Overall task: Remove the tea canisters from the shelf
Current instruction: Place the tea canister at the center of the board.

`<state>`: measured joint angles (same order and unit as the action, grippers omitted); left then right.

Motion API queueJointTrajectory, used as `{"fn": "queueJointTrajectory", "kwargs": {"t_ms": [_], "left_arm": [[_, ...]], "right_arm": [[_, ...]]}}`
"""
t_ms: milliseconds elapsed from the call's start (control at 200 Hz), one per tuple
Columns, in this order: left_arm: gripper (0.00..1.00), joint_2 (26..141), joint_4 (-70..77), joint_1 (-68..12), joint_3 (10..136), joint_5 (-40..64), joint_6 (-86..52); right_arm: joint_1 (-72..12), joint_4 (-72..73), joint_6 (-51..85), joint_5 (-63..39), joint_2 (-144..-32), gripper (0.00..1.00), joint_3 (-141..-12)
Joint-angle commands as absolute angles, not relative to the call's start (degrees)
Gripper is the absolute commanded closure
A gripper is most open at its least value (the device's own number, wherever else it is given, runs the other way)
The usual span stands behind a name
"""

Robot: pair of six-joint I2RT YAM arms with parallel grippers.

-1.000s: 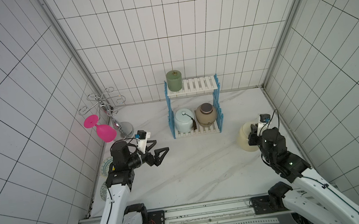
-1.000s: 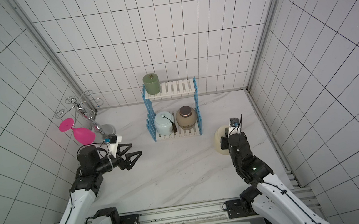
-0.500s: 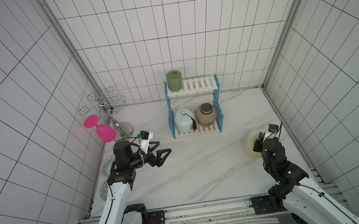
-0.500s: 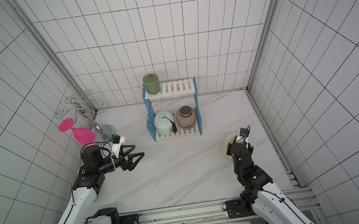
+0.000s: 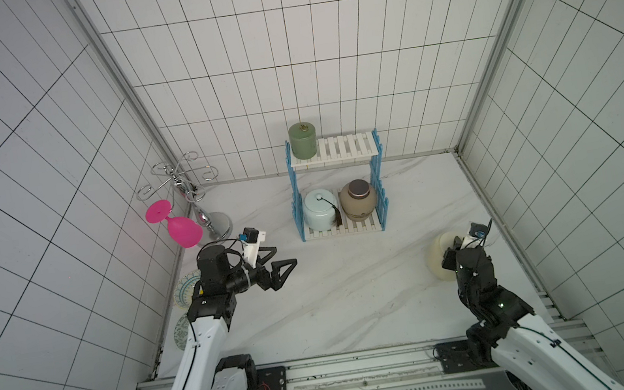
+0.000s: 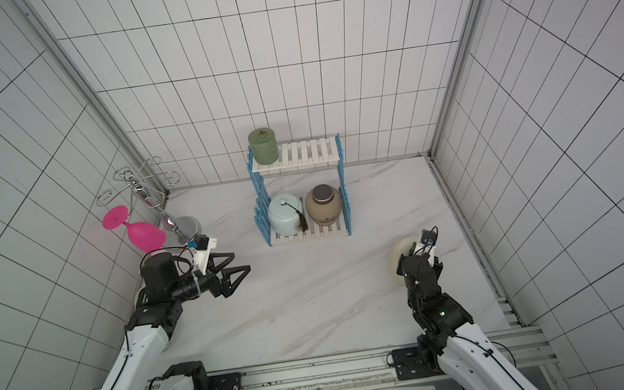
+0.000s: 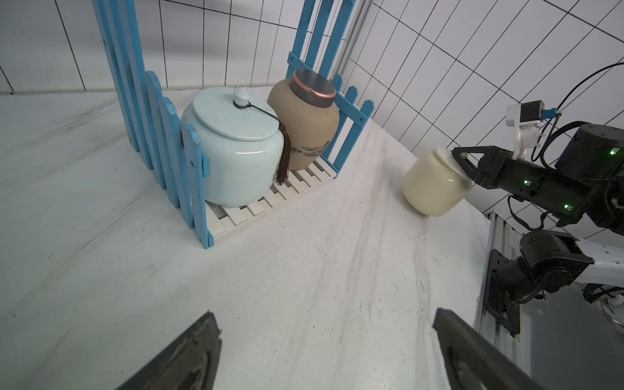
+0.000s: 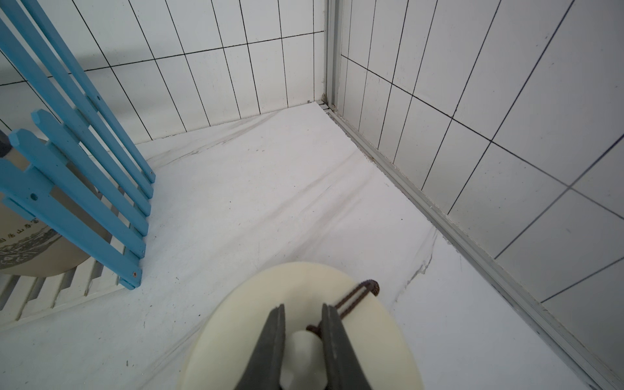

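Note:
The shelf (image 5: 341,148) (image 6: 304,154) stands against the back wall. A sage-green tea canister (image 5: 303,140) (image 6: 263,146) sits on its top board. On its lower board stand a pale-blue one with a dark tassel (image 5: 319,208) (image 7: 236,148) and a tan one with a dark lid (image 5: 358,200) (image 7: 304,131). A cream canister (image 5: 441,256) (image 7: 435,184) (image 8: 243,324) is off the shelf, low near the right wall. My right gripper (image 8: 303,307) is shut on its lid knob. My left gripper (image 5: 284,254) (image 7: 324,314) hovers open and empty, left of the shelf.
A chrome curly-armed stand (image 5: 180,181) with a pink glass (image 5: 182,228) hanging on it stands at the back left. Patterned dishes (image 5: 185,290) lie by the left wall under my left arm. A metal rail (image 8: 422,199) runs along the right wall.
My right arm has carried the cream canister toward the right wall and the front, and lower. My left gripper has edged right, still open.

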<state>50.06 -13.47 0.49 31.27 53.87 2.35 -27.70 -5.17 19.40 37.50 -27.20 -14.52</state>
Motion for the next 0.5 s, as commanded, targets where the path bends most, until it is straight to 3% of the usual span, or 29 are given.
{"fn": "queueJointTrajectory", "kwargs": {"t_ms": [0,495], "left_arm": [[0.01,50.16,-11.74,0.64,30.62,54.23,2.2],[0.01,50.1,-11.07,0.69,30.76,54.25,1.85]], "right_arm": [[-27.26,1.22,21.09,40.09,-25.77,1.0,-14.24],[-27.36,-3.21,23.69,37.81,-25.74,0.97,-14.3]]}}
